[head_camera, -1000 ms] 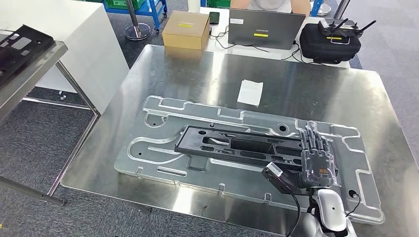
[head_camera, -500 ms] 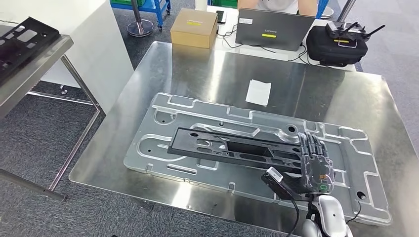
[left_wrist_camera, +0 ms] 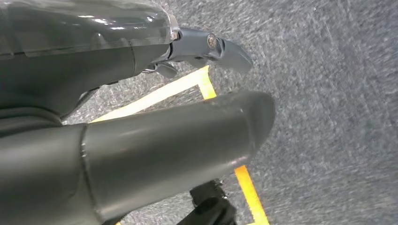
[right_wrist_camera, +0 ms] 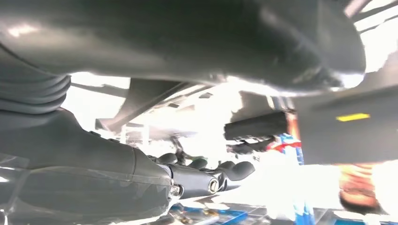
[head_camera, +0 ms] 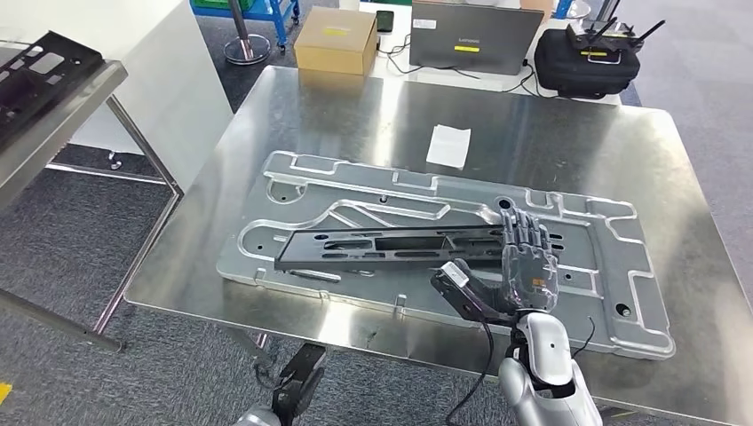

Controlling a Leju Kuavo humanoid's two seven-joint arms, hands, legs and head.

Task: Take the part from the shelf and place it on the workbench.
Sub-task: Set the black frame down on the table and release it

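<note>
Where the head view begins at its upper left, a grey metal shelf (head_camera: pixel 62 115) slants across the corner, carrying a black slotted panel (head_camera: pixel 40 71) on its top surface. Lower centre-left, at the bottom edge, the left hand (head_camera: pixel 297 382) hangs below the tabletop's near edge, over grey carpet; in the left wrist view its thick thumb (left_wrist_camera: pixel 178 140) and one dark finger (left_wrist_camera: pixel 211 47) extend apart over the floor with nothing between them, yellow floor tape (left_wrist_camera: pixel 206 89) beyond.

The steel tabletop (head_camera: pixel 355 115) spans the middle of the frame. A large aluminium fixture plate (head_camera: pixel 622 266) with milled channels lies flat on it. The part (head_camera: pixel 382 246), a long black slotted frame, lies on the plate, running from centre-left to centre-right, its left end slightly nearer the camera.

At the part's right end, the right hand (head_camera: pixel 526 257) is held over it, back to the camera, fingers stretched forward and up past the black frame, thumb to the left. Whether the thumb sits under the part, in an actual grip, cannot be told; the right wrist view is overexposed and shows dark fingers (right_wrist_camera: pixel 202 180) below a dark surface.

Centre, beyond the plate: a white paper slip (head_camera: pixel 449 145). Top edge, left to right: cardboard box (head_camera: pixel 336 40), grey laptop (head_camera: pixel 473 35), black case (head_camera: pixel 586 62) with a controller on it.
</note>
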